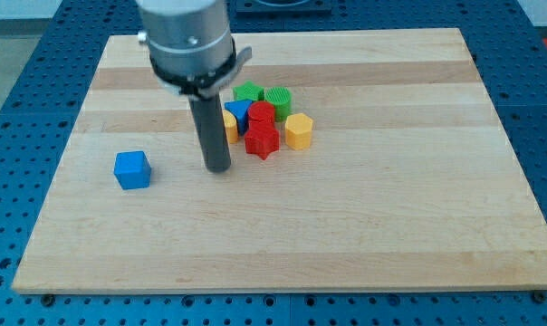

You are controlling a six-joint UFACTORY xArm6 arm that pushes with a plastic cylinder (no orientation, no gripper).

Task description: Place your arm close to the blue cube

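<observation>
The pale wooden surface [364, 226] lies on a blue perforated base [20, 109]. My tip [218, 168], a bare rod with no fingers to open or close, stands right of the blue cube [132, 169], apart from it. Beyond, a cluster: red star block [263, 140], yellow hexagonal block [298, 131], green blocks [278, 98].

Grey metal cylinder with clamp, dark rod ending at my tip [218, 168].

My tip [218, 168] nr blue cube [132, 169]
</observation>
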